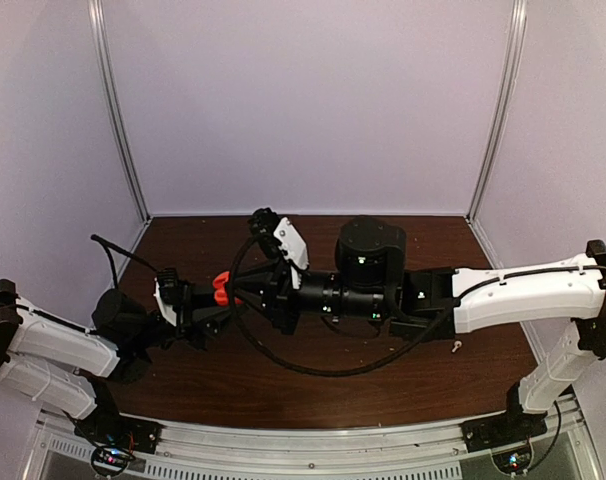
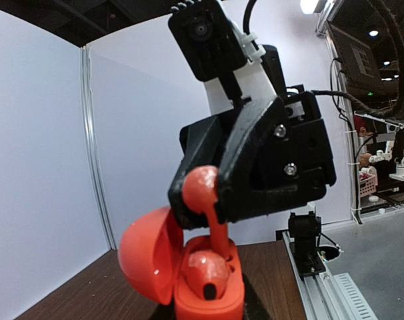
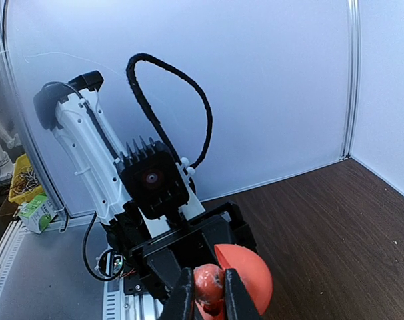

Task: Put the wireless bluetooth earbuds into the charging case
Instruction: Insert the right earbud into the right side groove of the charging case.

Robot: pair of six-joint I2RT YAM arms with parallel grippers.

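Left fingers (image 1: 205, 297): closed, apparently on charging case (image 2: 209, 297); lid open, raised above worktop (image 1: 183, 390).
Right fingers (image 3: 183, 297): pinching red-orange earbud (image 2: 203, 188), stem entering case.
Done: seated earbud (image 2: 206, 270) in one slot.
Remaining: push second home, release.

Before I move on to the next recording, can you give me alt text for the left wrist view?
The right gripper pinches a red-orange earbud by its head between black fingers, stem pointing down at an open red-orange charging case that already holds a second earbud. White walls and a brown table lie behind.
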